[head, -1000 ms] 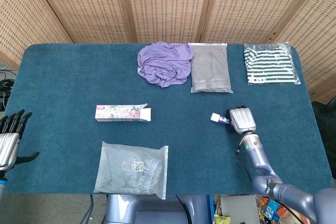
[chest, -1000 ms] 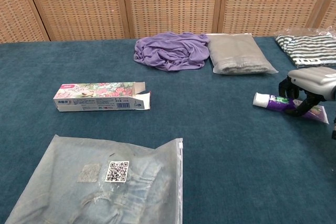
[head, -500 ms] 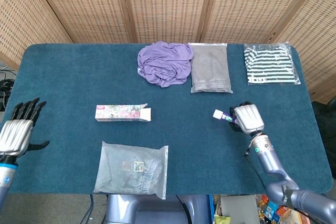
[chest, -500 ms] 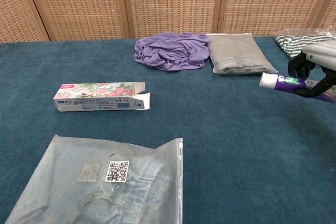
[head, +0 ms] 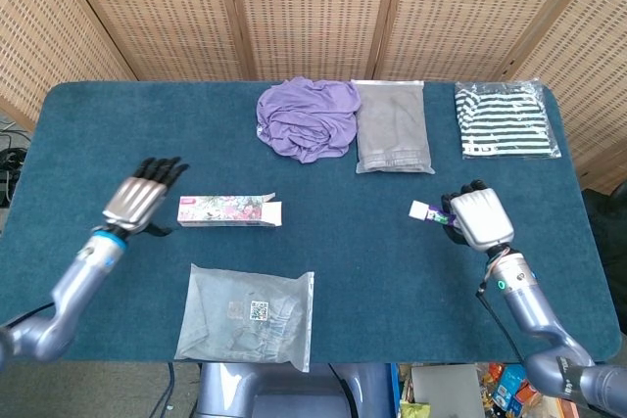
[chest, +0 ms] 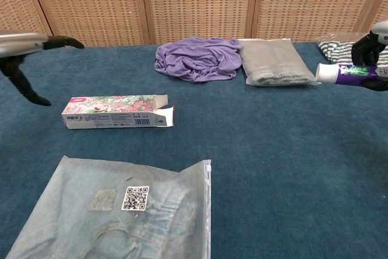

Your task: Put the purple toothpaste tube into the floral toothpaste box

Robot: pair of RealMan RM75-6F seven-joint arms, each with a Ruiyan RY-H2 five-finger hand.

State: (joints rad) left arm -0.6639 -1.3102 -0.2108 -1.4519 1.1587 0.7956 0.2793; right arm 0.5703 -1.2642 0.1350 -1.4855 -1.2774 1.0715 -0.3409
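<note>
My right hand [head: 477,215] [chest: 374,50] holds the purple toothpaste tube [head: 431,213] [chest: 342,73] in the air above the right side of the table, white cap pointing left. The floral toothpaste box [head: 229,210] [chest: 115,111] lies flat left of centre, its flap open at the right end. To the left of the box hovers my left hand [head: 140,203] [chest: 24,53], fingers spread and holding nothing.
A bagged pair of jeans [head: 247,315] [chest: 115,213] lies near the front edge. Along the back lie a purple cloth [head: 307,116], a grey packaged garment [head: 392,125] and a striped packaged garment [head: 505,119]. The table [head: 343,232] has a dark blue cover.
My right hand has lifted the tube off the table and carried it up and right. My left hand has swung in from the left edge to beside the box.
</note>
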